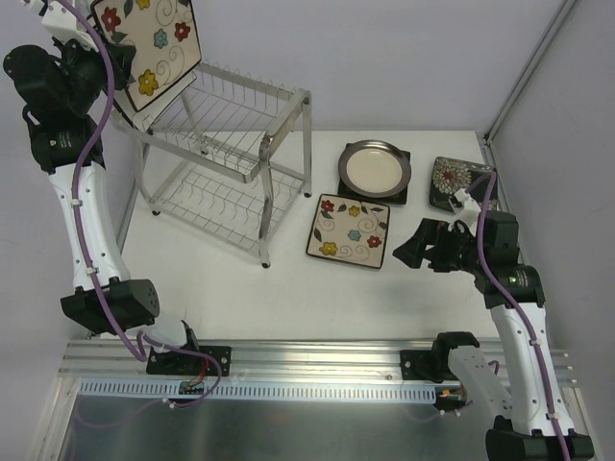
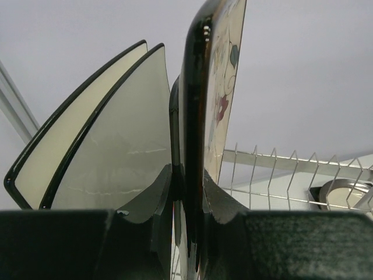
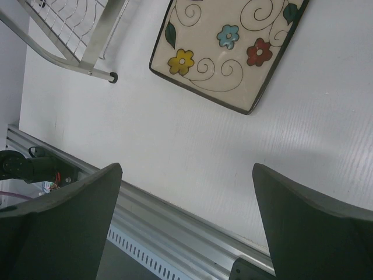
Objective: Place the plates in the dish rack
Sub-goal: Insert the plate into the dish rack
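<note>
Over the rack [image 1: 240, 134]: left gripper [image 2: 189, 192] clamped a flowered plate [image 1: 154, 43], right gripper [image 3: 186, 175] gaped empty; I judged upright, slot-aligned lowering best.

- Bright, even light from above; the white table [image 1: 288, 298] is nearly washed out, shadows under the dish rack [image 1: 240, 144] faint and soft.
- Left wrist view: small glint on the flowered plate [image 2: 197, 116] (its glossy dark rim).
- Right wrist view: right end effector [image 3: 186, 175] dark, blurred; table sharp.

One square plate [image 1: 149, 43] was cream with red, yellow and blue flowers. The round plate [image 1: 374, 168] was cream with a grey rim.
</note>
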You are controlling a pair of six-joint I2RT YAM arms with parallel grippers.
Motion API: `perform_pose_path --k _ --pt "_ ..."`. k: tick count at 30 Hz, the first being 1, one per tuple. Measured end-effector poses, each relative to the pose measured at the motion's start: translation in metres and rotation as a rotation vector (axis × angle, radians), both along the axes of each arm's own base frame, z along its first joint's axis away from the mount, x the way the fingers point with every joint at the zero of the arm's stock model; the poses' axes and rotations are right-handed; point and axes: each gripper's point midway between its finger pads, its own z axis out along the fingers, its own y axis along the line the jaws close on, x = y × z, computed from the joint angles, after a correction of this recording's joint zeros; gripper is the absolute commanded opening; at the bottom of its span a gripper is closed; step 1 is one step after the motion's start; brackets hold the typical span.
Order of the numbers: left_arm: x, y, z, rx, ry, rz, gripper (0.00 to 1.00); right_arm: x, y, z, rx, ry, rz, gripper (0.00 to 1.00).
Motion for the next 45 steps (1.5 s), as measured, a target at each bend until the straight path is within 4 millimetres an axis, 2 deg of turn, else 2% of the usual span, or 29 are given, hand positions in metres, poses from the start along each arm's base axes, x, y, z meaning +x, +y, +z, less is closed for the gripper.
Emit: perform_pose_path --k 11,38,41,45 --pt "0.011 0.018 -0.017 0.002 0.030 -0.017 0.00 0.007 0.007 0.002 0.010 -0.005 0.040 1.00" --pt "0.033 0.024 -0.072 -0.072 0.087 -0.043 0.00 0.007 0.009 0.009 0.018 -0.042 0.060 0.99" --pt "0.033 0.024 -0.073 -0.070 0.081 -0.043 0.00 0.006 0.010 0.010 0.018 -0.045 0.062 1.00" --pt "0.031 0.024 -0.075 -0.067 0.072 -0.040 0.12 0.006 0.010 0.010 0.018 -0.048 0.065 1.00"
